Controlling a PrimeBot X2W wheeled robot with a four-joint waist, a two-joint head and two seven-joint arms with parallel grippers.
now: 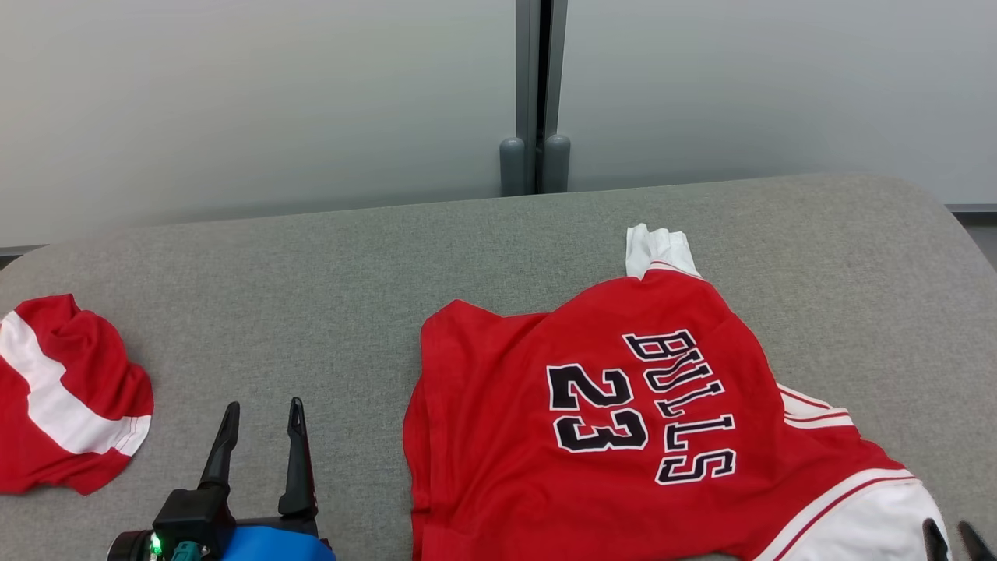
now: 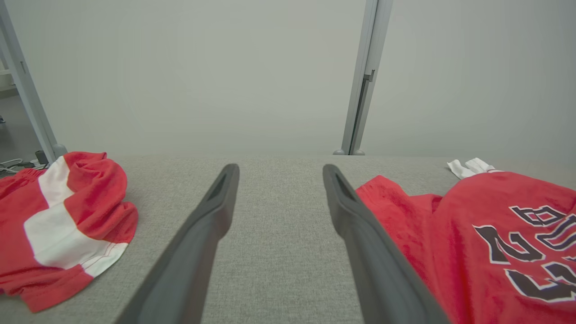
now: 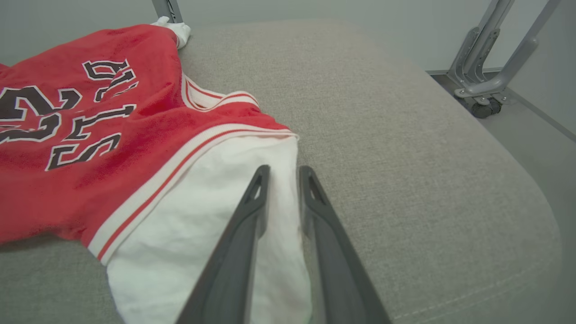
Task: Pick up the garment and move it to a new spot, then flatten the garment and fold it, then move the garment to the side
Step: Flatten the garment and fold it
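Observation:
The garment [image 1: 623, 421], a red jersey with "BULLS 23" in black letters and white sleeves, lies spread on the right half of the grey table [image 1: 311, 273]; it also shows in the left wrist view [image 2: 472, 234] and the right wrist view [image 3: 90, 148]. My right gripper [image 1: 952, 534] sits at the lower right, over the outer edge of the near white sleeve [image 3: 193, 225]. Its jaws [image 3: 284, 170] stand a narrow gap apart, and the cloth lies flat beneath them. Left of the jersey, my left gripper [image 1: 263, 409] hovers wide open [image 2: 280, 170] over bare table, holding nothing.
A second crumpled red and white garment [image 1: 66, 397] lies at the table's left edge [image 2: 67, 225]. A grey post [image 1: 535, 156] stands behind the table against a pale wall. A wheeled metal frame [image 3: 486, 90] stands on the floor beyond the table's right end.

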